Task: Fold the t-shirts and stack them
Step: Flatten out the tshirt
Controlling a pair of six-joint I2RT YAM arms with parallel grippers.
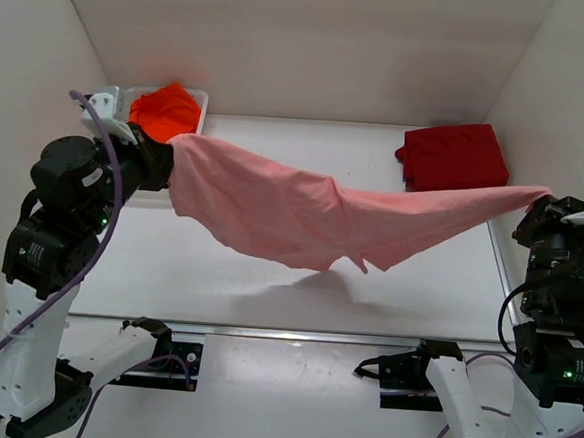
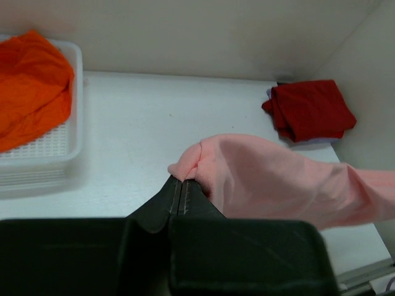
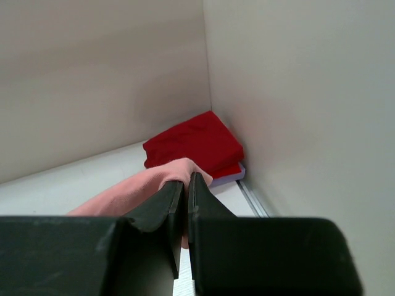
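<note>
The soft salmon-pink cloth t-shirt (image 1: pixel 302 215) is hanging in the air above the white table (image 1: pixel 198 273), stretched between the two arms. It is sagging in the middle, and its loose lower edge is dangling over a shadow on the table surface. The left gripper (image 1: pixel 168 155) is pinching one end of this shirt. In the left wrist view its two dark fingers are pressing together on a bunched fold of pink cloth. The right gripper (image 1: pixel 546 204) is clamping the opposite end near the right wall. In the right wrist view its fingers are closing tightly on a small tuft of the same fabric.

The dark red cloth t-shirt (image 1: pixel 454 155) is lying folded into a neat rectangle at the far right corner of the table, close to the side wall and apart from the hanging shirt. The bright orange cloth t-shirt (image 1: pixel 166 110) is sitting crumpled inside the white plastic slotted basket (image 1: pixel 205 108) at the far left of the table, just behind the left gripper
</note>
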